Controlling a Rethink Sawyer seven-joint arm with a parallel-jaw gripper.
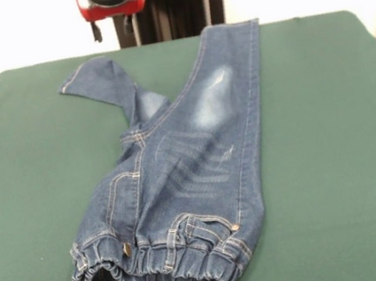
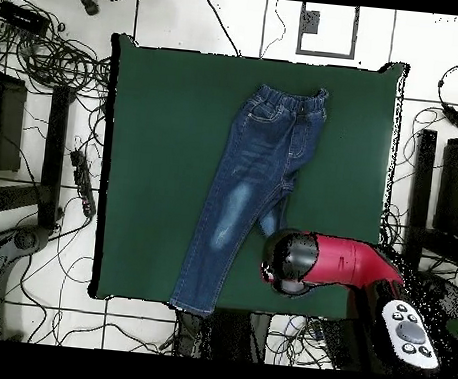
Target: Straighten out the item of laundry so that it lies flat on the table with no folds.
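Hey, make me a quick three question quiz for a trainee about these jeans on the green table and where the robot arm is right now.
1. True or false: both legs of the jeans lie stretched out straight on the table.
2. Which part of the jeans reaches the table's edge on the robot's side? A) the waistband B) the hem of the straight leg C) the button
3. Fill in: in the overhead view the red arm hangs over the table's corner, above the ____ leg.

Key: 1 false, one leg is folded over and bent aside; 2 B; 3 folded.
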